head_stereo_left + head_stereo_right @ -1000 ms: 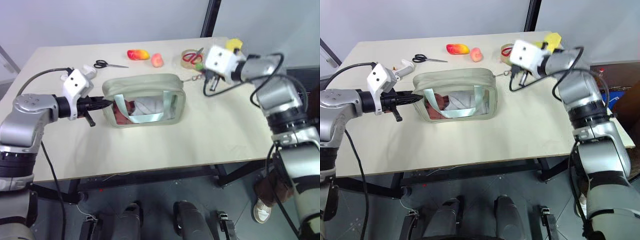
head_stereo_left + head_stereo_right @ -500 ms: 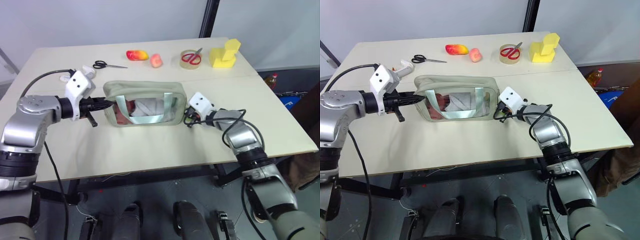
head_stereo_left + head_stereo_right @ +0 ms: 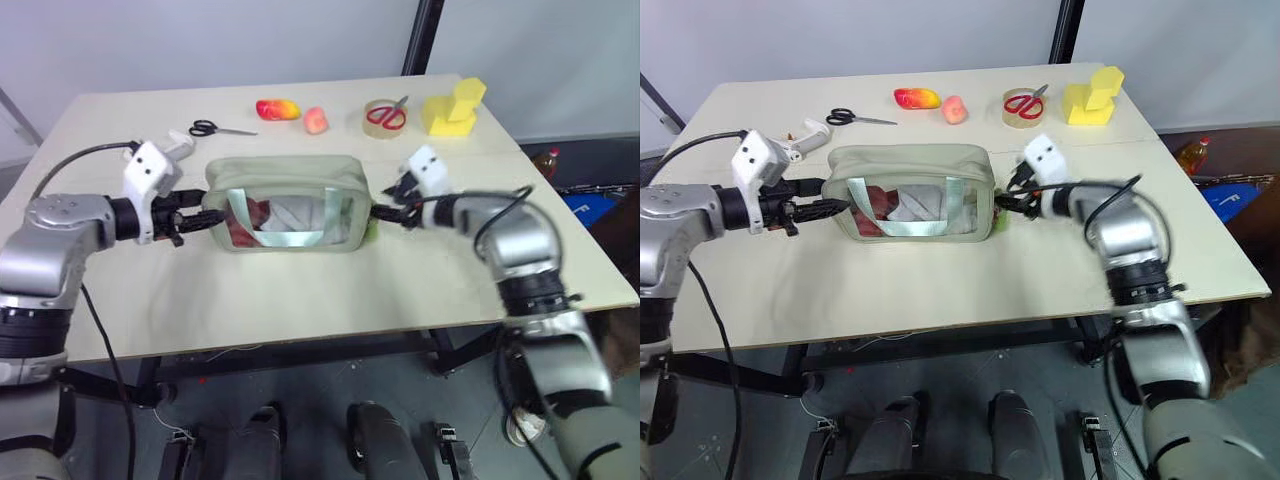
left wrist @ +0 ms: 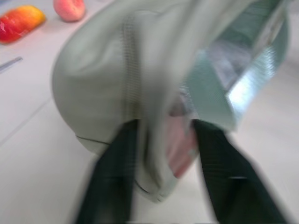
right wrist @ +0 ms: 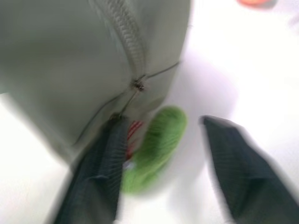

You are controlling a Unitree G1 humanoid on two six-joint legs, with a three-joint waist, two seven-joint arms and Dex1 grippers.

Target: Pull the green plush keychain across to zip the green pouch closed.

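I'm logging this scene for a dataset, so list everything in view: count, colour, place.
green pouch: one, sage green, table centre.
green plush keychain: one, lime, lying at the pouch's right end.
scissors: one, black handles, far left of the table.
toy fruits: two, red-yellow and pink, far side.
tape roll: one, clear, red-handled scissors resting on it.
yellow block: one, far right.
bottle: one, beyond the table's right edge.
table: one, beige.
left gripper: open, astride the pouch's left end.
right gripper: open, around the keychain.
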